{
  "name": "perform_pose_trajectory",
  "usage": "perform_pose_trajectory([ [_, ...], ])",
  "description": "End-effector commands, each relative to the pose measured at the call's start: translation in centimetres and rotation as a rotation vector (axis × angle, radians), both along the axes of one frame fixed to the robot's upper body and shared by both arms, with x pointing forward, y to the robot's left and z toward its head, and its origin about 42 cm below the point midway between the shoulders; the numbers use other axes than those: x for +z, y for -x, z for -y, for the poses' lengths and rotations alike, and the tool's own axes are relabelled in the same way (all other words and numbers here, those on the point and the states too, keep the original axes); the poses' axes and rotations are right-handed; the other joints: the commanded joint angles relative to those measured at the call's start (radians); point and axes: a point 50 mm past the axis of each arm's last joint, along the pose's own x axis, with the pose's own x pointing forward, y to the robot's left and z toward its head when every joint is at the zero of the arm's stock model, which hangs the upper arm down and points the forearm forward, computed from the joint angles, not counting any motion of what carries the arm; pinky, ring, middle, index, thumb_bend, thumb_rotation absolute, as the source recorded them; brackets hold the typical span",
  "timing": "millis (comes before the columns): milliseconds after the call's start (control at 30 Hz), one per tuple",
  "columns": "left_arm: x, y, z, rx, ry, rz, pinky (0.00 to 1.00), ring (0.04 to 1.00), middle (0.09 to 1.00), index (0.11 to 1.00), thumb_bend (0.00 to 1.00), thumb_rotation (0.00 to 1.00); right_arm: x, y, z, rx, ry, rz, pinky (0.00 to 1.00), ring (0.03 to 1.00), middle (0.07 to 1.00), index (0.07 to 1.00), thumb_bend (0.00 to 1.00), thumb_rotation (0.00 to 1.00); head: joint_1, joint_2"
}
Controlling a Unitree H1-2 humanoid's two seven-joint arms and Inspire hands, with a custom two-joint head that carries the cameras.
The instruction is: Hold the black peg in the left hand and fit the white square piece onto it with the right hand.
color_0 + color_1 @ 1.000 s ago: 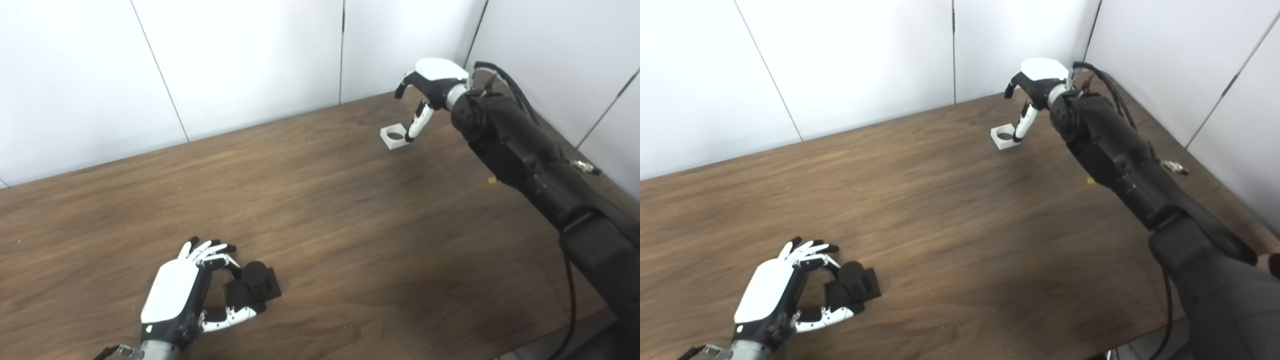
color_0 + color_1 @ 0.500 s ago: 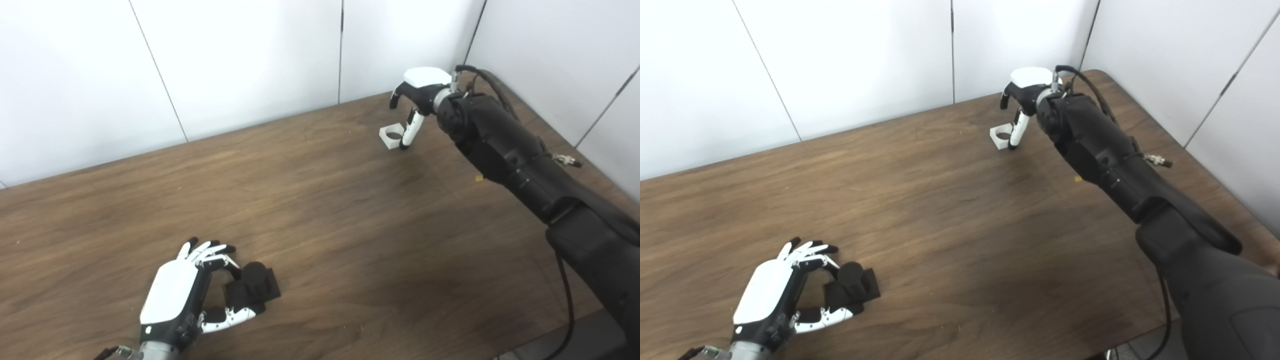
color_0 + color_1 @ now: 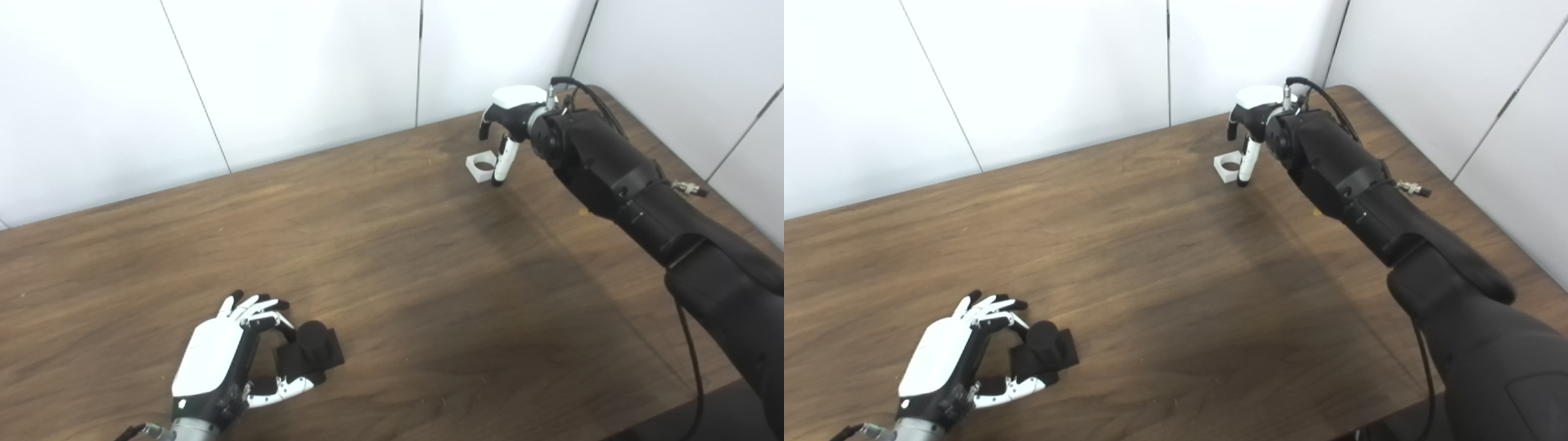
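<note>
1. Left eye view: my left hand [image 3: 217,361] lies low on the wooden bench [image 3: 392,269] at about 7 o'clock in the picture. Its fingers [image 3: 257,306] curl over the far side of the black peg [image 3: 311,348] and the thumb reaches along the near side, so the hand is cupped around the peg's flat square base. I cannot tell whether the fingers actually press on it. The peg stands upright on the bench, its round post pointing up from the base.

2. Left eye view: my right hand [image 3: 511,113] is far off at about 1 o'clock, close to the white wall panels [image 3: 294,73] at the bench's far corner. Its fingers are arched downward, spread apart from the thumb. The white square piece [image 3: 482,167] lies flat on the bench just under and beside them, its round hole facing up. 1 white finger comes down along the piece's right edge, touching or nearly so. The hand holds nothing clear of the bench.

3. Right eye view: the same layout shows. My left hand [image 3: 946,361] is at 7 o'clock, cupped about the black peg [image 3: 1044,352], and my right hand [image 3: 1258,110] is at 1 o'clock over the white square piece [image 3: 1229,167]. The downward finger stands against the piece's right side, and the other fingers hang above its far edge without closing on it. The peg and the white piece are well apart, at opposite ends of the bench.
</note>
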Motion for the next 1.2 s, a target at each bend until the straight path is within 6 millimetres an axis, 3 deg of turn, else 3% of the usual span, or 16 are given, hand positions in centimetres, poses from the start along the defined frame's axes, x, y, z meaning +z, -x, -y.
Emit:
perform_pose_trajectory([
  [0,-0.8,0.8,-0.5,-0.004,-0.036,-0.033,1.00,0.890,0.796,0.486,0.52,0.05,3.5,-1.1,-0.3,0.008,0.023,0.089,1.00,0.982,0.894,0.688,0.85,0.18,0.000,0.000],
  [567,-0.8,1.1,-0.3,-0.004,-0.035,-0.039,1.00,0.893,0.793,0.487,0.52,0.05,2.4,-1.2,-1.1,0.030,0.017,0.059,1.00,0.979,0.888,0.652,0.84,0.17,0.003,0.011],
  [867,-0.7,1.2,-0.1,-0.004,-0.034,-0.040,1.00,0.893,0.794,0.487,0.52,0.05,2.1,-1.1,-0.5,0.023,0.003,0.058,1.00,0.973,0.871,0.605,0.83,0.15,0.001,0.015],
  [933,-0.6,1.2,0.0,-0.004,-0.035,-0.038,1.00,0.891,0.793,0.487,0.52,0.05,2.1,-1.0,-0.3,0.013,-0.009,0.063,1.00,0.974,0.868,0.515,0.59,0.14,0.002,0.015],
  [1167,-0.7,1.3,-0.1,-0.005,-0.031,-0.037,1.00,0.890,0.792,0.487,0.52,0.05,2.3,-0.6,0.5,-0.005,-0.026,0.065,1.00,0.981,0.855,0.489,0.53,0.14,0.000,0.018],
])
